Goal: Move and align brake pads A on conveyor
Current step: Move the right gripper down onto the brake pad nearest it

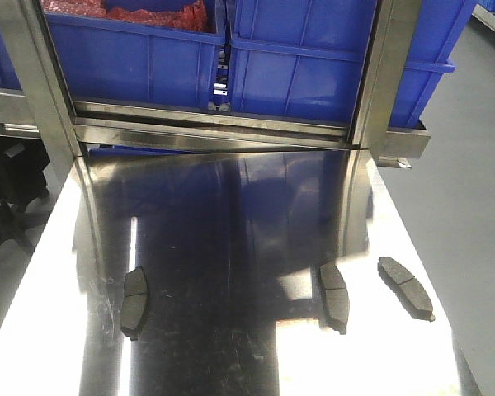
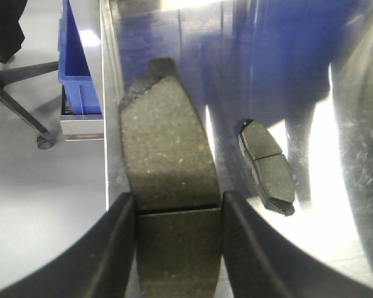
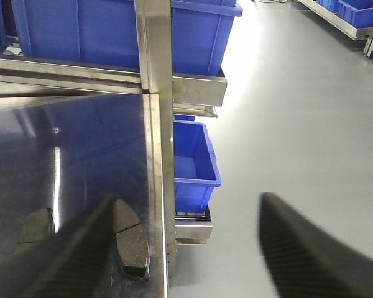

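Front view of the mirror-like steel counter (image 1: 231,355). We recorded the left brake pad (image 1: 134,302) lying flat near the counter's left side, well apart from the other two. The middle brake pad (image 1: 334,295) lay near the right brake pad (image 1: 406,287), which sat angled close to the right edge. Behind them we saw blue bins (image 1: 305,66) on a steel rack (image 1: 214,136), one holding red material (image 1: 148,12), and grey floor (image 1: 470,165) at right.

The bottom edge of my left wrist view cuts off the brake pad (image 2: 171,180) pinched in my left gripper (image 2: 178,198), so its lower end is unseen. My right gripper (image 3: 185,202), fingers spread wide, has a blurred finger (image 3: 68,267) hiding the left edge of a second pad (image 3: 133,242) on the tabletop (image 3: 99,136).
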